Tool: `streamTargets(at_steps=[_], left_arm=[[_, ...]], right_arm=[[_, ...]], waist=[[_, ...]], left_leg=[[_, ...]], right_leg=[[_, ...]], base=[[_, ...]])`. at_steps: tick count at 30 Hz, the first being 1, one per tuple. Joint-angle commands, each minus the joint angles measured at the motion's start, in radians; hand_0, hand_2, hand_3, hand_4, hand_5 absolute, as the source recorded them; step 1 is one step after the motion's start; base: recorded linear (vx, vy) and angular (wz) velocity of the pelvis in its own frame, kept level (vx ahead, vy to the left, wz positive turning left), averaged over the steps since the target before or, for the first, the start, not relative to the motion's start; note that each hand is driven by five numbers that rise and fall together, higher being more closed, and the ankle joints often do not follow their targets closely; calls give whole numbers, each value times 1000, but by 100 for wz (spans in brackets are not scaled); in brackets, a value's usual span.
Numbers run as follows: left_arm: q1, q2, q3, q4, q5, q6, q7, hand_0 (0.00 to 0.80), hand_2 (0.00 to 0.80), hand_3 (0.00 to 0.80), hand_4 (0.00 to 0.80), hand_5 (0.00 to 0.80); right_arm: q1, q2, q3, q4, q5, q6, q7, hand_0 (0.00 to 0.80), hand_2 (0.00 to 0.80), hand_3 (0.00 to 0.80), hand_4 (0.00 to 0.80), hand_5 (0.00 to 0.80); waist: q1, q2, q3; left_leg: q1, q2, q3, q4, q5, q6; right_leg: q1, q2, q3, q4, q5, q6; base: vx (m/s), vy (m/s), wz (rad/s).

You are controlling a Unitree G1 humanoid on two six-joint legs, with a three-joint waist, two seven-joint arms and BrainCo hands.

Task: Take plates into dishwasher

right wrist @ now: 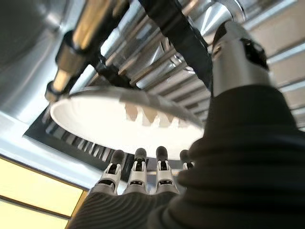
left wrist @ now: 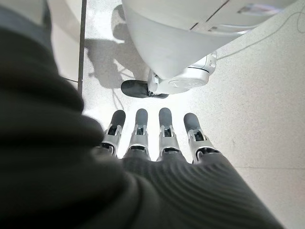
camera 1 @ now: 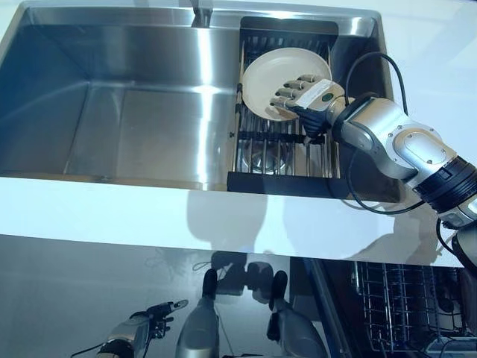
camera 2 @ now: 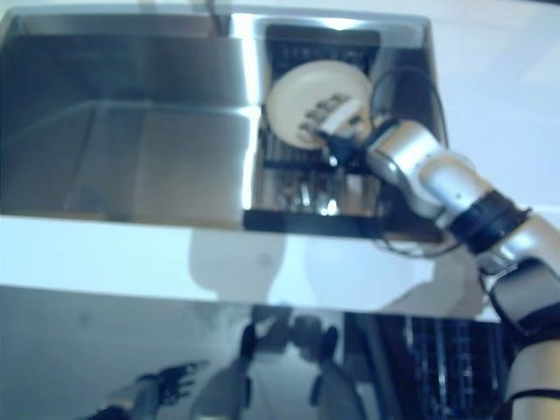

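Plate (camera 1: 279, 78) under open right hand (camera 1: 304, 92) over sink rack (camera 1: 283, 153); left hand (left wrist: 157, 138) relaxed above floor (left wrist: 267, 109).

A steel sink (camera 1: 119, 112) sits in a white counter (camera 1: 112, 212). At its right end a black rack (camera 1: 283, 149) holds a cream plate (camera 1: 272, 71), tilted. The right hand (camera 1: 305, 93) lies over the plate's lower right part, fingers open over its face. Below the counter, the left hand (camera 1: 153, 317) hangs low with fingers relaxed, and a dishwasher basket (camera 1: 402, 298) shows at lower right
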Motion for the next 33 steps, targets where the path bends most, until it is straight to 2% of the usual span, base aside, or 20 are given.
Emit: streamTargets(at_steps=[1, 19, 20, 21, 22, 23, 33], left_arm=[[-20, 3, -31, 19, -32, 22, 5, 0, 0, 0, 0, 0], [-39, -1, -39, 12, -68, 43, 6, 0, 0, 0, 0, 0], [-41, -2, -39, 10, -71, 45, 6, 0, 0, 0, 0, 0], [-42, -1, -40, 9, -74, 45, 7, 0, 0, 0, 0, 0], [-41, -1, -40, 9, -74, 45, 7, 0, 0, 0, 0, 0], [-40, -2, -38, 7, -73, 46, 6, 0, 0, 0, 0, 0], [-44, -6, -42, 9, -85, 45, 5, 0, 0, 0, 0, 0]], right_arm=[[-143, -11, 46, 22, -26, 41, -51, 0, 0, 0, 0, 0], [-180, 16, 60, 80, -81, 77, -88, 0, 0, 0, 0, 0], [-181, 17, 61, 82, -86, 76, -92, 254, 254, 254, 254, 254], [-182, 19, 61, 86, -92, 74, -92, 474, 474, 474, 474, 474], [-183, 19, 62, 86, -93, 74, -92, 568, 568, 568, 568, 568], [-186, 20, 64, 88, -97, 71, -94, 800, 800, 800, 800, 800], [-196, 38, 74, 115, -176, 81, -125, 800, 800, 800, 800, 800]], waist=[[32, -31, 9], [41, -26, 28], [42, -25, 29], [43, -25, 30], [43, -25, 30], [45, -24, 31], [52, -19, 37]], left_leg=[[-35, -23, 44, -6, 28, 22], [-52, -32, 39, -6, 28, 27], [-53, -33, 39, -6, 28, 27], [-54, -33, 39, -6, 28, 27], [-54, -34, 38, -6, 28, 27], [-56, -35, 38, -6, 28, 27], [-67, -39, 34, -6, 31, 29]], right_leg=[[11, -51, 47, -1, -1, 80], [-6, -54, 40, -1, 3, 81], [-7, -54, 39, -1, 4, 81], [-8, -54, 39, -1, 4, 81], [-8, -55, 38, -1, 4, 81], [-9, -55, 37, -1, 4, 81], [-19, -57, 29, -1, 8, 82]], base=[[0, 0, 0], [0, 0, 0], [0, 0, 0], [0, 0, 0], [0, 0, 0], [0, 0, 0], [-7, 1, 0]])
